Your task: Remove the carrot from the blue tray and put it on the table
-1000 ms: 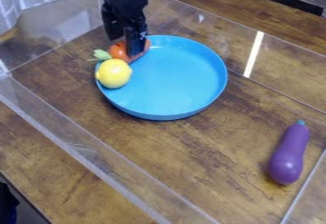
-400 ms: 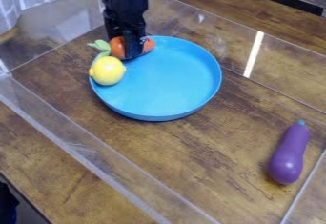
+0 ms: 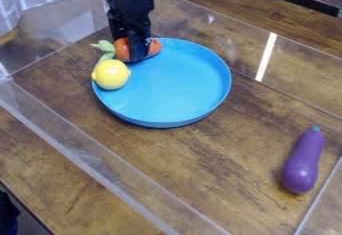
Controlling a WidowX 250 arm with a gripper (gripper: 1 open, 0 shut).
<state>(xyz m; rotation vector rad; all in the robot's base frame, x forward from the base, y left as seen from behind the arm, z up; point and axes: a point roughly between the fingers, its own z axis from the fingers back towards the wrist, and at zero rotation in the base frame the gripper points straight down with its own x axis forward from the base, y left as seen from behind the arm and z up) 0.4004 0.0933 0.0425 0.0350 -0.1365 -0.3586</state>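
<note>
The single camera view looks down and across a dark brown wood-plank desk [image 3: 174,179] with a glossy surface and clear plastic edging running along its near and left sides. A black robot arm comes in from the top edge of the picture and points straight down, and its end effector [image 3: 130,47] sits at the far left part of the blue tray [image 3: 181,89]. The dark fingers stand on either side of the carrot [image 3: 138,48] and are pinched onto its orange-red body; the carrot lies at the tray's far left rim, with its green leafy top [image 3: 104,47] poking out to the left beyond the fingers and its body showing to the right of them. Whether the carrot rests on the tray or is raised a little off it cannot be told from this angle. Just near of the carrot, and close beside it, a round yellow lemon [image 3: 112,74] sits at the left edge of the tray. The rest of the round blue dish is bare and bright, its low rim visible all around. Well apart from the tray, toward the near right corner of the desk, a purple eggplant [image 3: 303,161] lies on the wood with its stem end pointing away.
</note>
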